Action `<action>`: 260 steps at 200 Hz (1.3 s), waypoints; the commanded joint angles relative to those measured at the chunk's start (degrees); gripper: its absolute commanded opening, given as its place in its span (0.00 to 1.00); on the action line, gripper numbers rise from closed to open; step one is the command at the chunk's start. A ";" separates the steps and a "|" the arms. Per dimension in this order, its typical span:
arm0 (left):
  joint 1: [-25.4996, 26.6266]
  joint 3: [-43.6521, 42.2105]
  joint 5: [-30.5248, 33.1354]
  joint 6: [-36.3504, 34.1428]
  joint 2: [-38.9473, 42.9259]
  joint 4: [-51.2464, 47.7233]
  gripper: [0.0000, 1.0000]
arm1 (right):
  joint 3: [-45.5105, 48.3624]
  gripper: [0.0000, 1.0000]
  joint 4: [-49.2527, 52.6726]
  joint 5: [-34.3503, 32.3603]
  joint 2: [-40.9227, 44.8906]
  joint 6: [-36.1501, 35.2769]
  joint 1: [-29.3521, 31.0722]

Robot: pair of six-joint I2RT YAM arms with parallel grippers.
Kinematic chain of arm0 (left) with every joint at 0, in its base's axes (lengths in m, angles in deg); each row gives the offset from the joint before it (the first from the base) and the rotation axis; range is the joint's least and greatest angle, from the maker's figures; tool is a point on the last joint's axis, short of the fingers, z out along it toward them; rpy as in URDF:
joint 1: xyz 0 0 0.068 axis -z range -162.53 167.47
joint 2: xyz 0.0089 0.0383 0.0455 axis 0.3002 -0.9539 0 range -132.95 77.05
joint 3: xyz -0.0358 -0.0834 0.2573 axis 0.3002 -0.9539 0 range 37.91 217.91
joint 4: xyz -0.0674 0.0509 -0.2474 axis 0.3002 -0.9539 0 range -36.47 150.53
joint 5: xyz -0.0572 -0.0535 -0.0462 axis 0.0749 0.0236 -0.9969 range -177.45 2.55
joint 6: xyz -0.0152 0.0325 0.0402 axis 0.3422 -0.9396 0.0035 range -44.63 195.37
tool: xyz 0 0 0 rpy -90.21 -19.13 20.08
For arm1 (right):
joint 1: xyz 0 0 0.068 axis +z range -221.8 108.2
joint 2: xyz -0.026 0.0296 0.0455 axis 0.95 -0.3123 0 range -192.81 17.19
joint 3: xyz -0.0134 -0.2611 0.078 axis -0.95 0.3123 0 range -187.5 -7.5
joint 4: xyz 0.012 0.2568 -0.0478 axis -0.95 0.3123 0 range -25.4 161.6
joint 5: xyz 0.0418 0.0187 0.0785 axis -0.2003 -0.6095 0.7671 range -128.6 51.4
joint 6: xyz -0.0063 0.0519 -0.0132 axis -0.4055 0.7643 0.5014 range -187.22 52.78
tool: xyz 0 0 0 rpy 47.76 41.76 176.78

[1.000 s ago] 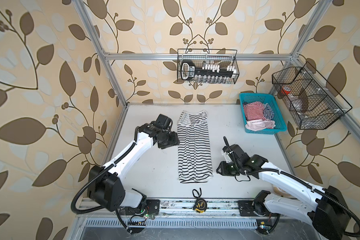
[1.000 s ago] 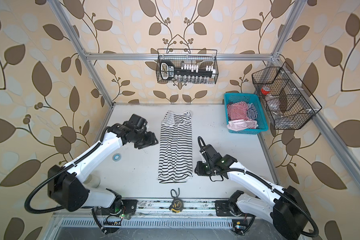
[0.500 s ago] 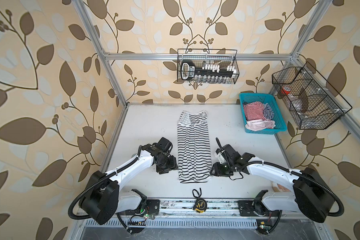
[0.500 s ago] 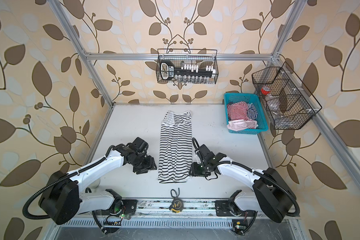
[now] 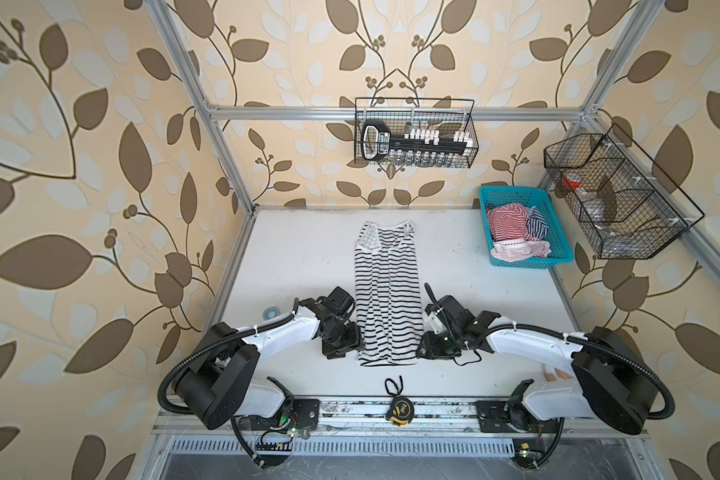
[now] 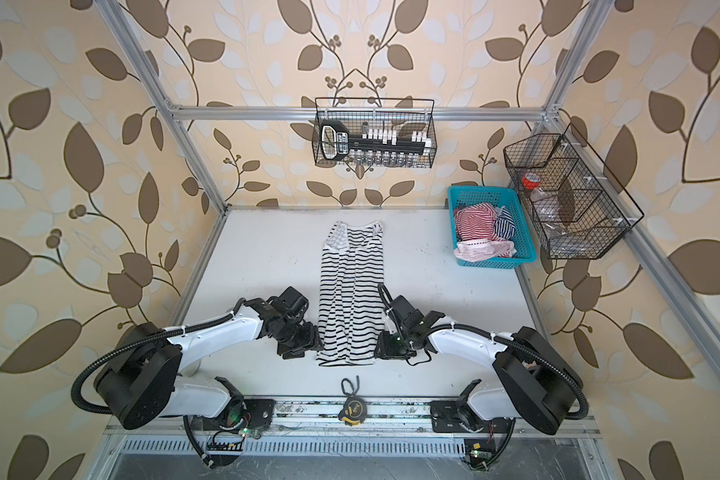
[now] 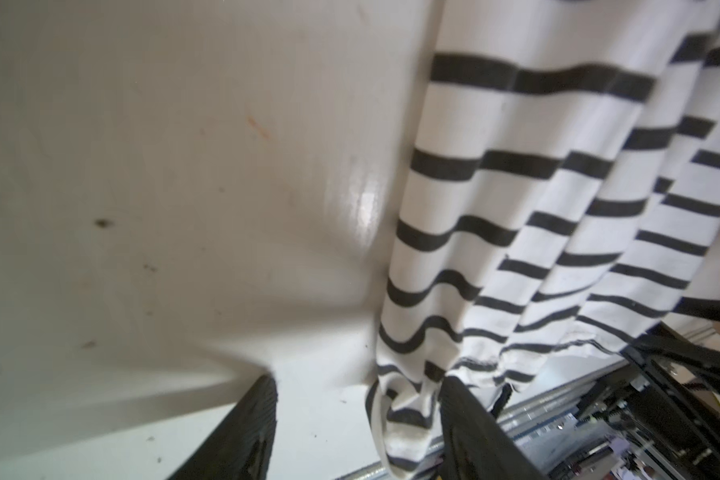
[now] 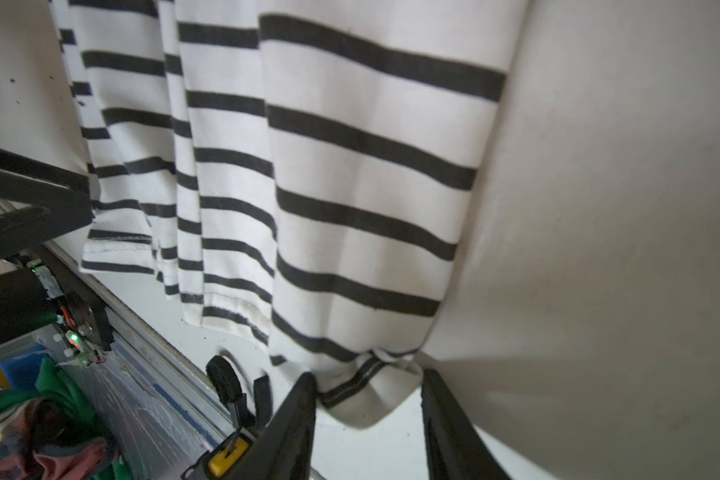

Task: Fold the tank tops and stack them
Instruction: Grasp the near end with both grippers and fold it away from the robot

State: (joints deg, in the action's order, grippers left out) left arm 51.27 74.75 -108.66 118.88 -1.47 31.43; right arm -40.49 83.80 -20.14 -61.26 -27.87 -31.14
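The black-and-white striped knit tank top [image 5: 385,299] lies flat in the middle of the white desk [image 5: 292,257]. It is folded into a narrow strip, with its straps at the far end and its hem at the near end.

My left end effector [image 5: 352,351] sits low at the near left hem corner. In the left wrist view its ribbed black fingers [image 7: 466,415] are spread. The bunched hem corner lies between them, against one finger only.

My right end effector [image 5: 422,351] is at the near right hem corner, also spread. In the right wrist view the corner curls up between the fingers and touches both of them.

Neither end effector is pinching the cloth.

At the far right of the desk stands the turquoise plastic mesh basket [image 5: 558,259]. Inside it lie the crumpled red-and-white striped top [image 5: 506,220] and, just to its right, the navy-and-white striped top [image 5: 537,222].
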 commanded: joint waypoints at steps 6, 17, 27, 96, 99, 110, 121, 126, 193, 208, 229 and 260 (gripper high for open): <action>1.08 -1.57 -0.62 2.03 -0.51 2.83 0.63 | 1.86 0.35 -0.15 -0.90 -0.34 1.05 0.62; 1.30 -1.83 -0.63 2.34 -0.32 3.06 0.63 | 2.11 0.33 -0.11 -1.15 -0.26 1.16 0.69; 1.44 -2.16 -0.67 2.65 -0.25 3.19 0.62 | 2.32 0.32 -0.21 -1.10 -0.33 1.30 0.67; 3.20 -4.84 -1.27 6.06 1.00 5.34 0.48 | 2.68 0.19 -0.82 -1.14 -0.24 2.11 1.69; 3.31 -4.92 -1.29 6.19 1.08 5.49 0.47 | 2.68 0.18 -0.83 -1.17 -0.25 2.19 1.79; 3.53 -5.07 -1.23 6.57 1.18 5.81 0.43 | 2.76 0.16 -0.91 -1.24 -0.21 2.35 2.03; 3.77 -5.24 -1.20 6.94 1.09 6.05 0.39 | 2.93 0.13 -1.06 -1.23 -0.08 2.64 2.14; 3.90 -5.29 -1.15 7.03 1.09 6.13 0.37 | 2.95 0.12 -1.04 -1.31 0.04 2.73 2.23; 4.44 -5.80 -0.94 7.83 2.20 5.57 0.00 | 2.84 0.00 0.69 -2.54 4.06 3.69 2.66; 4.43 -5.32 -0.85 7.83 2.79 4.60 0.00 | 2.71 0.00 1.48 -2.94 5.94 4.13 3.01; 4.47 -3.93 -0.20 7.56 4.35 2.58 0.00 | 2.12 0.00 3.14 -3.27 8.52 4.42 3.02; 4.43 -0.70 0.76 7.21 6.57 -0.61 0.00 | -0.18 0.00 6.65 -4.17 11.84 3.75 2.52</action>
State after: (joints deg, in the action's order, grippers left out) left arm 55.05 70.34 -109.73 126.68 2.38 35.45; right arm -38.59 86.01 -22.39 -51.62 -24.59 -28.41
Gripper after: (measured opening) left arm 0.046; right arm 0.047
